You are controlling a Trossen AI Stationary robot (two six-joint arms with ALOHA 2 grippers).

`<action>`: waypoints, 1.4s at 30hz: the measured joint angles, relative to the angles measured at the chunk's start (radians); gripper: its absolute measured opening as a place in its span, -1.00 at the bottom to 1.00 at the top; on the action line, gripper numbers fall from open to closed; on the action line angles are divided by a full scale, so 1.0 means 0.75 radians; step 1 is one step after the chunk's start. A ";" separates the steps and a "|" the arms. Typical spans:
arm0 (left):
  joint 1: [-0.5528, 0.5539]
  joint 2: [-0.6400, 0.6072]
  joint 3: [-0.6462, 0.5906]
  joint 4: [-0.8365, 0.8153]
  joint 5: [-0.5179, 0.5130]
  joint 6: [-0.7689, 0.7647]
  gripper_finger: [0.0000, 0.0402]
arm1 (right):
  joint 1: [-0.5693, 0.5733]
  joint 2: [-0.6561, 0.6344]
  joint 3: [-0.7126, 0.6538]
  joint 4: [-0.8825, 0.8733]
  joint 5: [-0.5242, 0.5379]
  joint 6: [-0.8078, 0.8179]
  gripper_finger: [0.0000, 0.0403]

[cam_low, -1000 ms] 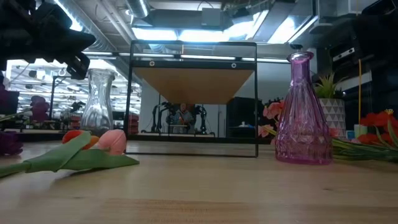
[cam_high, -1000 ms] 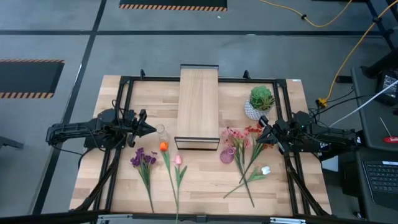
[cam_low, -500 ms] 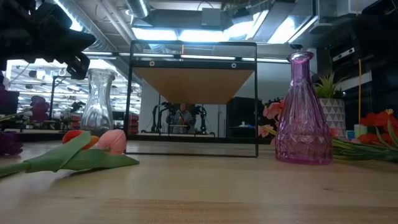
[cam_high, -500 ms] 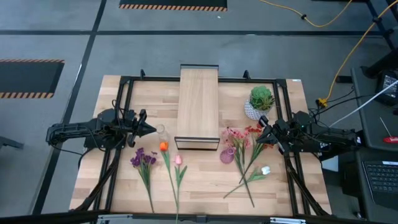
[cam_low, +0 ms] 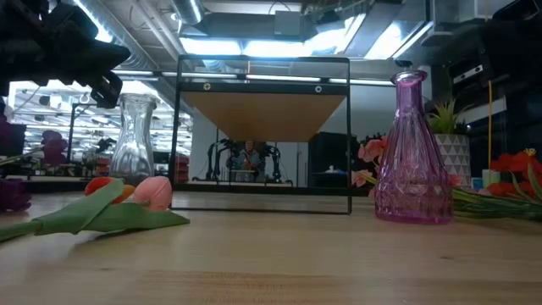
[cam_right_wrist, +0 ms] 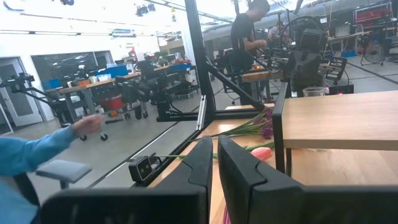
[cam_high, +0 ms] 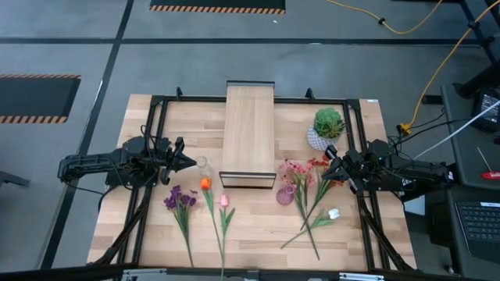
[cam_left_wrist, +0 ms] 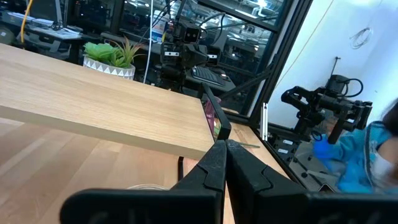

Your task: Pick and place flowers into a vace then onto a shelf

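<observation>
Green wire-like stems make the flowers (cam_high: pixel 205 204) light, bendy and prone to droop; mid-stem looks the safest hold. They lie around six o'clock of the shelf (cam_high: pixel 249 131). Left gripper (cam_high: pixel 190 162), at nine o'clock, is pinched closed and empty; right gripper (cam_high: pixel 328 168), at three, nearly closed on nothing.

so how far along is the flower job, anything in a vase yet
Nothing looks done: the flowers lie flat on the table, and the clear vase and pink vase stand empty. Nothing is in hand: the left gripper and right gripper hang empty. Left: fill a vase, then set it on the shelf.
</observation>
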 joint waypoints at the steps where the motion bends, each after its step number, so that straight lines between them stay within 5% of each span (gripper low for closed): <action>1: 0.000 0.000 0.000 0.000 0.000 0.000 -0.98 | 0.000 0.000 0.000 0.000 0.000 -0.002 -0.85; 24: 0.000 0.000 0.000 0.000 0.000 0.003 -0.98 | 0.000 0.000 0.000 0.001 0.000 -0.069 -0.85; 35: 0.001 0.000 0.000 0.000 -0.007 0.489 -0.98 | -0.001 0.000 0.000 -0.032 0.001 -0.074 -0.85; 42: 0.001 0.000 0.000 0.000 -0.007 0.379 -0.98 | -0.001 0.002 0.000 -0.083 0.114 -0.079 -0.85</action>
